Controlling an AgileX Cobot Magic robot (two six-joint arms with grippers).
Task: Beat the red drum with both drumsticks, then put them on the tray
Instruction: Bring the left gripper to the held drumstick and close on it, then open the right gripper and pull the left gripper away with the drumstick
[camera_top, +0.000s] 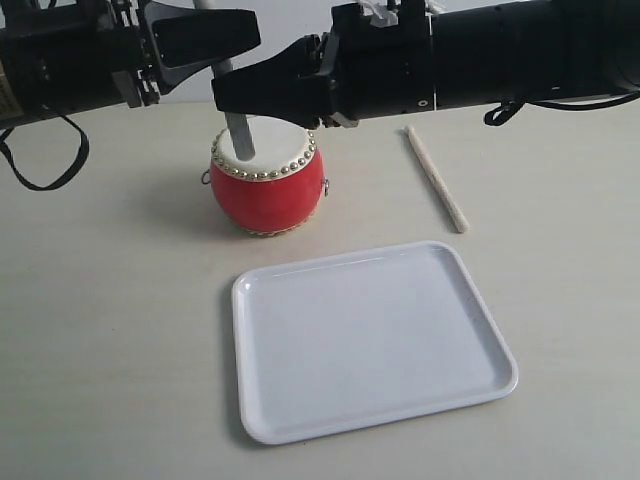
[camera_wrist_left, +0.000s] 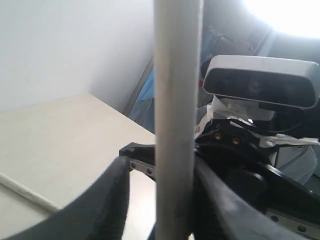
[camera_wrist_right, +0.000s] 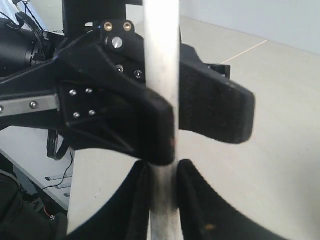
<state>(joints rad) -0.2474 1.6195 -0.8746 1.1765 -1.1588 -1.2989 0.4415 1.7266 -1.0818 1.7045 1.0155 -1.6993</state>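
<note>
Drum (camera_top: 267, 190) sits on the table (camera_top: 100, 330), red body upright and cream head up, towards the back and left of centre. One upright stick (camera_top: 240, 135) has its lower end hanging in the air above the drum, leaning just a touch.

Both arms crowd in over the drum. The right gripper (camera_top: 228, 92) reaches across from the right, its fingertips at the stick above the head. In its wrist view the two fingers (camera_wrist_right: 137, 205) press against the stick from either side, so that one has it clamped. The left gripper (camera_top: 215, 45) comes in from the left, higher on the same stick. In its own view one finger (camera_wrist_left: 215, 200) touches the shaft, but a sliver of table shows on the other side, so it is not gripping yet.

A loose stick (camera_top: 435, 178) lies flat on the table, well right of the drum, with nothing touching it.

The tray (camera_top: 370, 340) lies in front of the drum, near it but apart from it and from the loose stick.
</note>
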